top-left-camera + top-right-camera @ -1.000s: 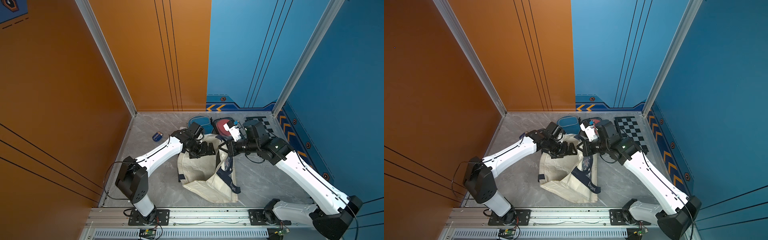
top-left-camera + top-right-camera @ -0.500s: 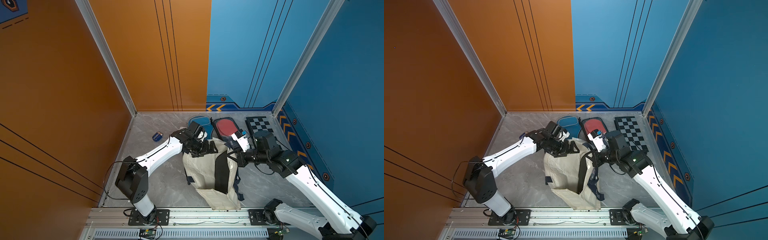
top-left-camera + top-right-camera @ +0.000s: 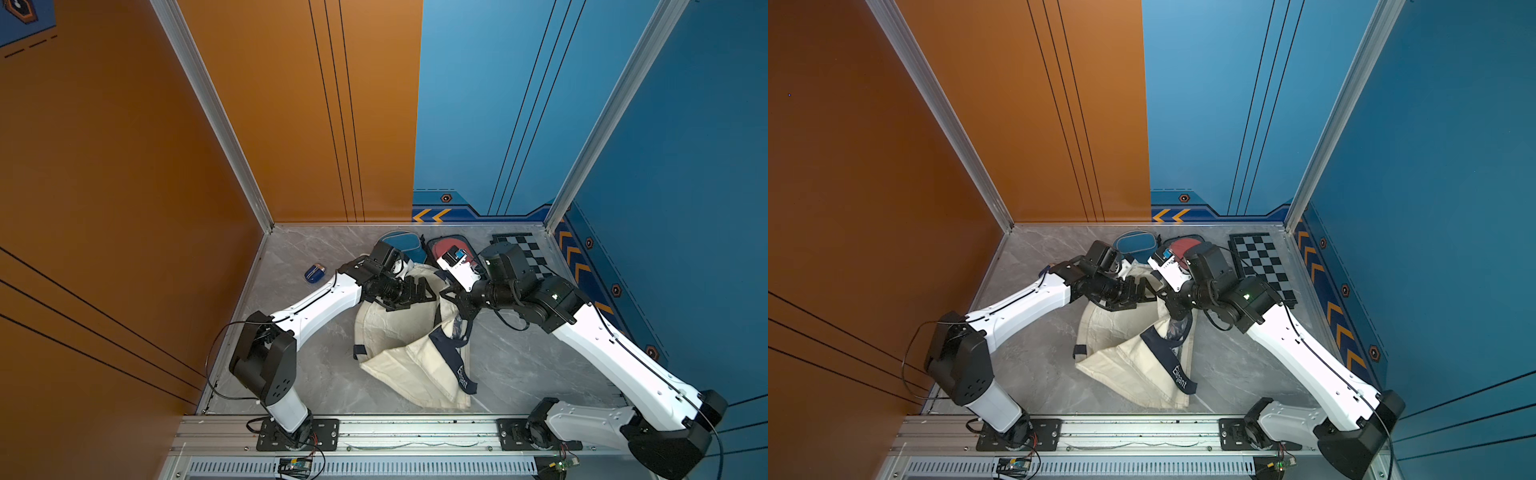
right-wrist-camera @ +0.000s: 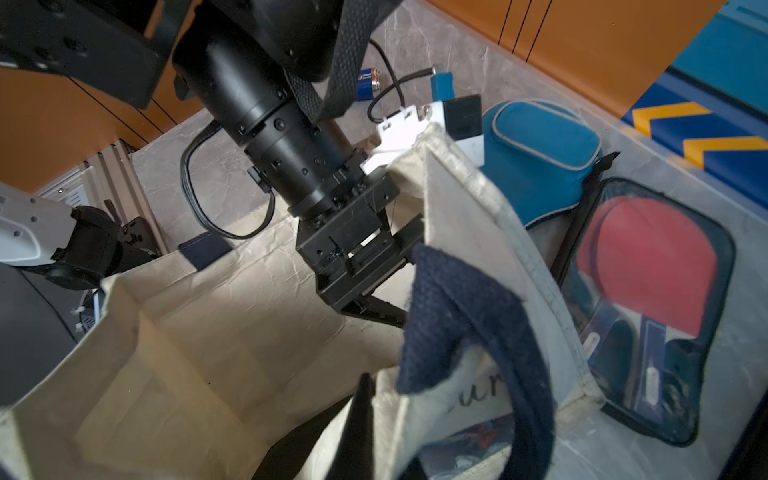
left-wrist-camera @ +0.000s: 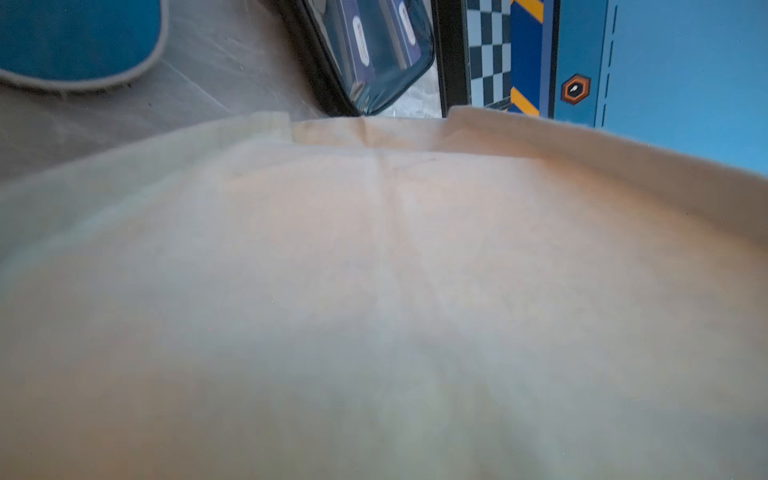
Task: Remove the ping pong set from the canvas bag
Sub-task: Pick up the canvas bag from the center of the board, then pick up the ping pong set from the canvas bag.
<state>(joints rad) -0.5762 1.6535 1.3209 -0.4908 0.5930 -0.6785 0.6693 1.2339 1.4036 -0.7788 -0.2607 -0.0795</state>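
The left claw (image 3: 422, 291) gapes wide and empty at the mouth of the canvas bag (image 3: 399, 332), the right claw (image 3: 455, 301) looks pinched shut on its cream rim, and with the ping pong set (image 4: 648, 299) lying outside at the bag's one o'clock, I'd release gently.

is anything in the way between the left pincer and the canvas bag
Nothing visible. The open left pincer sits right at the mouth of the canvas bag, cloth filling its wrist view. The shut right pincer grips the rim beside it.
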